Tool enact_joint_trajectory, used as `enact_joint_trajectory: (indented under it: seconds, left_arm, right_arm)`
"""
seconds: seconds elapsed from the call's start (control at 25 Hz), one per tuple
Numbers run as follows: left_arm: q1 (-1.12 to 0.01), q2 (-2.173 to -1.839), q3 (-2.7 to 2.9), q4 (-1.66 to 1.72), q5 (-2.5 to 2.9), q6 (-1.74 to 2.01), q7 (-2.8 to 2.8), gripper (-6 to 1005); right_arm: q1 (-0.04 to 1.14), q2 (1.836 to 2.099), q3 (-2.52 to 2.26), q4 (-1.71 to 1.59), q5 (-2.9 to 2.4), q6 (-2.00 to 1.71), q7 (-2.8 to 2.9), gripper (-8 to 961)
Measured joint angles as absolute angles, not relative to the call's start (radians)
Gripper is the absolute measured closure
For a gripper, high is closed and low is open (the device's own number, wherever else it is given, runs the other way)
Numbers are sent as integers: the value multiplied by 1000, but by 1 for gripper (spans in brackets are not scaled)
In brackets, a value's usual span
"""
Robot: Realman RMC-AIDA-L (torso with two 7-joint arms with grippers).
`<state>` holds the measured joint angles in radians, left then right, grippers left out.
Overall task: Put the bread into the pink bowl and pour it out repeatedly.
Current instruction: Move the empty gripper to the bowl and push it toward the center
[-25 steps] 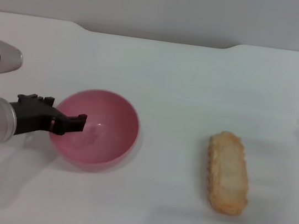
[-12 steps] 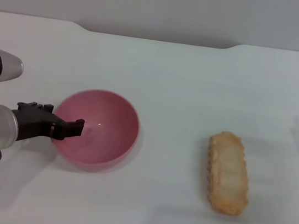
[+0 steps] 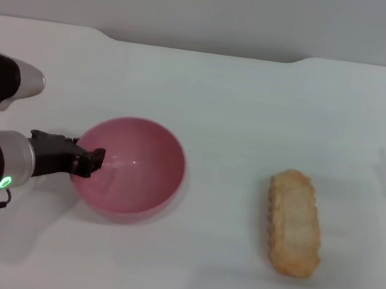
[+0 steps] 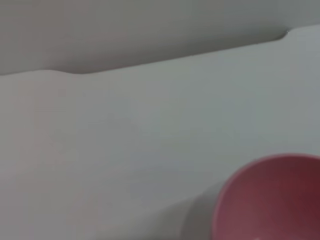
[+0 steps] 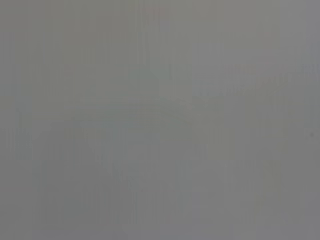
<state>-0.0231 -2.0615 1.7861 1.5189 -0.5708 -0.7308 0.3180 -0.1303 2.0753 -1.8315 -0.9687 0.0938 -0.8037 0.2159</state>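
One round, deep, glossy pink plastic bowl (image 3: 131, 168), also partly in left wrist view (image 4: 272, 197). One elongated pale tan toy bread loaf with scalloped golden edges (image 3: 294, 222). One white tabletop (image 3: 234, 107). One robot arm partly in sight, ending in one black left gripper (image 3: 88, 161); a sliver of a second dark part at right edge.

The pink bowl (image 3: 130, 169) stands on the table (image 3: 241, 108), on its left half; the bread (image 3: 294, 222) lies flat on the right half, well apart from the bowl, lengthwise front to back; the left gripper (image 3: 91, 160) sits at the bowl's left rim.
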Motion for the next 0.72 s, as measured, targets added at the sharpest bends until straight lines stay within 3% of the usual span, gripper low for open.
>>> enact_joint_trajectory:
  seconds: [0.28, 0.48, 0.72]
  left_arm:
    - [-58, -2055, 1789, 1515, -523, -767, 295, 662]
    - [-36, -2062, 1840, 1547, -483, -714, 343, 929]
    - [-62, -2059, 1779, 1539, -478, -730, 159, 938]
  right_arm:
    - [-132, 2075, -1838, -981, 92, -797, 209, 213]
    - [-127, 2074, -1842, -983, 92, -797, 209, 212]
    - [-129, 2074, -1842, -983, 92, -797, 208, 212]
